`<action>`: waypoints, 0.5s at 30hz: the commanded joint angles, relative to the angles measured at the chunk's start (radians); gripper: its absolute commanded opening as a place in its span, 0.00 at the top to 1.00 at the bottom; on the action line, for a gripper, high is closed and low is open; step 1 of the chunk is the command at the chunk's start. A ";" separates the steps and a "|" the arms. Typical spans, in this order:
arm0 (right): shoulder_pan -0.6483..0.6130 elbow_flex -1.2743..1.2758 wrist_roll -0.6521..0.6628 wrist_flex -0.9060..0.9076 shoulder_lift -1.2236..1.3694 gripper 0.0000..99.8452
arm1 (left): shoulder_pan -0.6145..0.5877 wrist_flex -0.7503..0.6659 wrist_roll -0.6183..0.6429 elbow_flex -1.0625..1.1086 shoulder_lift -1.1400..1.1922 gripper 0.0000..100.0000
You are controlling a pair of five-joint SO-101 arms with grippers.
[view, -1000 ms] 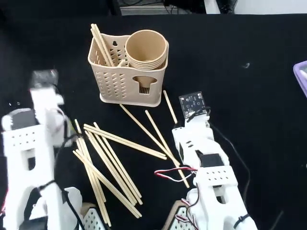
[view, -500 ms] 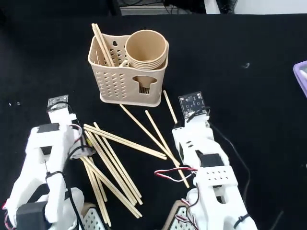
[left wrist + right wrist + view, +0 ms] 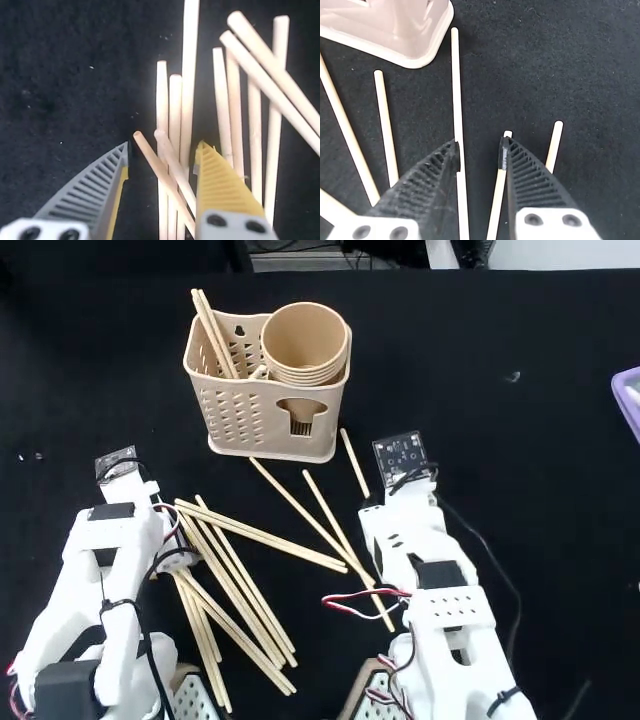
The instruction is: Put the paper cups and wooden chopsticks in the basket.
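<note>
The paper cups [image 3: 305,340] are already nested in the right half of the basket [image 3: 255,420]. The basket stands at the far side of the table [image 3: 520,460], left of the middle, and a few chopsticks [image 3: 212,328] lean in its left half. What remains is the loose chopsticks [image 3: 235,585]: a heap fanned out on the near left, and a few lying singly between the basket and the right arm.

The left gripper [image 3: 162,146] sits low over the far end of the heap with its fingers spread wide. The ends of two slanting sticks [image 3: 150,158] lie between them, and more sticks lie just outside the yellow finger. The right gripper [image 3: 479,142] hangs low over the single sticks near the basket, fingers also apart and holding nothing. One long stick [image 3: 455,85] runs close beside one fingertip.

The step in hand looks like the left arm's pick. The two sticks lie side by side, so a squeeze may roll one out. It would be safer to bring the fingertips down to the cloth first and then close slowly. Gripped this near their ends, the sticks will probably droop, so the lift should be gentle. They should be tipped upright before going over the rim into the left half, clear of the ones leaning there.
</note>
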 commanded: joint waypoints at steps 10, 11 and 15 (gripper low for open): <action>-0.017 -0.035 0.012 0.002 -0.025 0.86 | 0.019 -0.169 0.003 -0.018 0.009 0.87; -0.017 -0.035 0.012 0.002 -0.025 0.86 | 0.018 -0.183 0.003 -0.018 0.009 0.87; -0.017 -0.035 0.012 0.002 -0.025 0.86 | 0.010 -0.264 0.003 -0.015 0.009 0.87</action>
